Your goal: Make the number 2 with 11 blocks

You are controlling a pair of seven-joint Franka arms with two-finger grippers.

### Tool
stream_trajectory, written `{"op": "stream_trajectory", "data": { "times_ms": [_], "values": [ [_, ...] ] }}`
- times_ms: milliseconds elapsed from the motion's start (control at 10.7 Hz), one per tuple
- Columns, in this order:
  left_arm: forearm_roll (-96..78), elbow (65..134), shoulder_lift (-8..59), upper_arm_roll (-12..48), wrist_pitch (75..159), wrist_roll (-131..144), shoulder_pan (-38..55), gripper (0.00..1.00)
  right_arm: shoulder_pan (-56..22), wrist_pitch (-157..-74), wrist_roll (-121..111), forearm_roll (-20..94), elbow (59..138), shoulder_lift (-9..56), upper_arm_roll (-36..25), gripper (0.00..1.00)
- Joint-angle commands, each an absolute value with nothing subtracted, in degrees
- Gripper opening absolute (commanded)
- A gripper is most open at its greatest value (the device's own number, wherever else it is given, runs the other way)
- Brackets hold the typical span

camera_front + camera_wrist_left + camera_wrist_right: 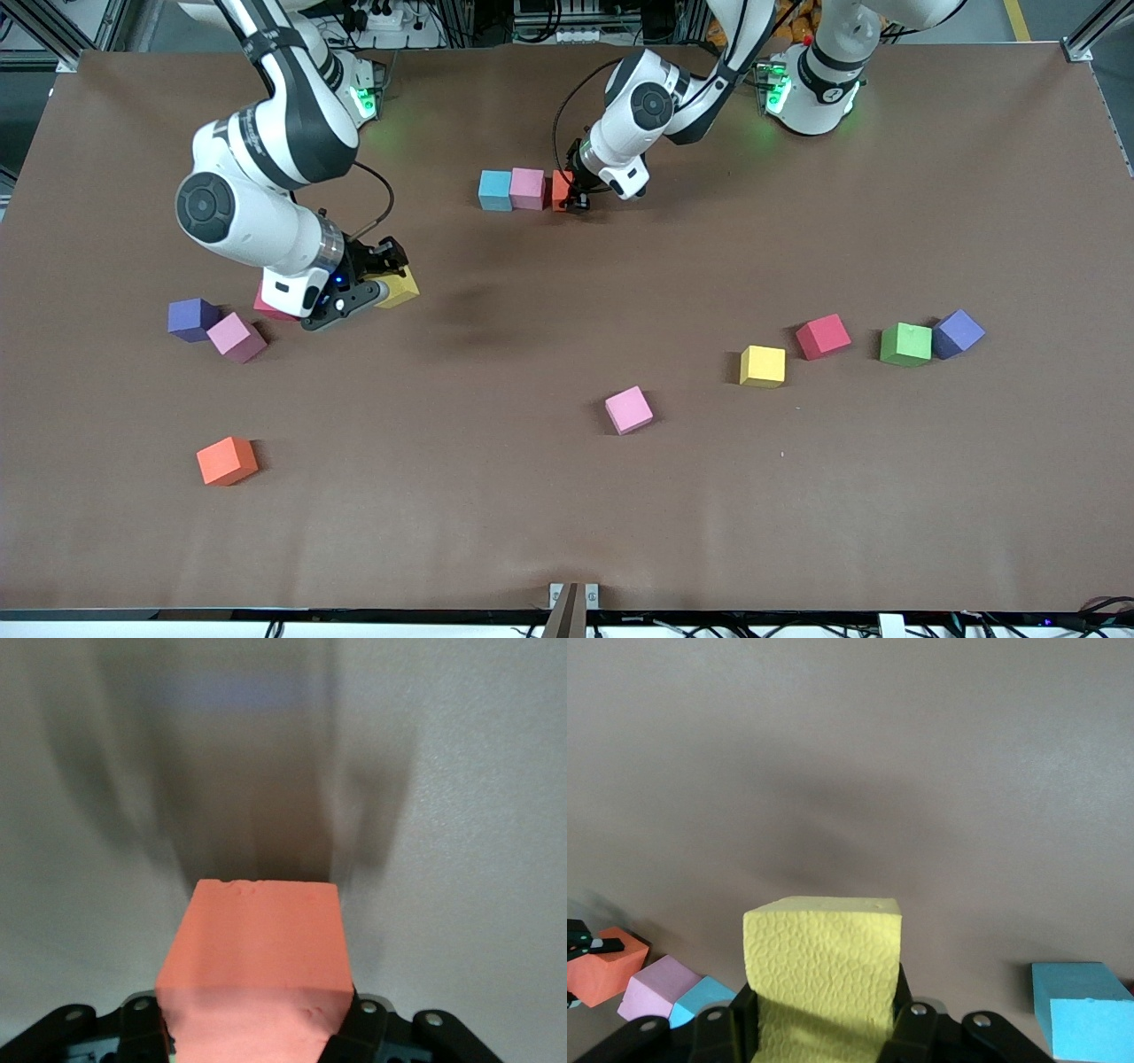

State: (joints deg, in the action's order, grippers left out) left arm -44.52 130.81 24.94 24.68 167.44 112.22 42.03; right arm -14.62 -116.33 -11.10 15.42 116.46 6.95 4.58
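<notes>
I see the left gripper (578,197) with jaws clamped on an orange block (561,190), held just right of the pink block (527,188) with a small gap between them. The right gripper (383,270) grips a yellow block (398,287), well apart from it.

Brown matte table (567,514), aluminium frame (53,35) at corners, cables above

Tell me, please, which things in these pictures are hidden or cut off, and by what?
- Red block, front view: mostly covered by the right arm's wrist; only an edge shows.
- Orange block in the left claw, front view: half hidden by the claw.
- Yellow block, right wrist view: its bottom is cut off between the right claw's fingers.
- Blue block, right wrist view: cut by the picture's edge.
</notes>
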Motion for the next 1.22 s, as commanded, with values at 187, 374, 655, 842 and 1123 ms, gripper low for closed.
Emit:
{"op": "stream_trajectory", "data": {
  "times_ms": [187,374,655,842,1123],
  "values": [
    [-46.2,128.8,26.4,24.8,168.6,112.6,43.2,0.00,-14.4,-115.7,-9.8,14.2,118.6,3.7,4.8,0.48],
    [-46.2,128.8,26.4,24.7,168.6,112.6,43.2,0.00,-14.4,-115.8,-9.8,14.2,118.7,3.7,4.8,0.48],
    [-46.2,127.5,27.2,24.7,168.6,112.6,43.2,0.00,-14.4,-115.8,-9.8,14.2,118.7,3.7,4.8,0.48],
    [-46.1,127.4,27.9,24.7,168.7,112.6,43.3,0.00,-14.4,-115.8,-9.8,14.2,118.7,3.8,4.8,0.48],
    [-46.1,127.4,28.5,24.7,169.5,112.6,43.3,0.00,-14.4,-115.8,-9.8,14.2,118.7,3.8,4.8,0.48]
  ]
}}
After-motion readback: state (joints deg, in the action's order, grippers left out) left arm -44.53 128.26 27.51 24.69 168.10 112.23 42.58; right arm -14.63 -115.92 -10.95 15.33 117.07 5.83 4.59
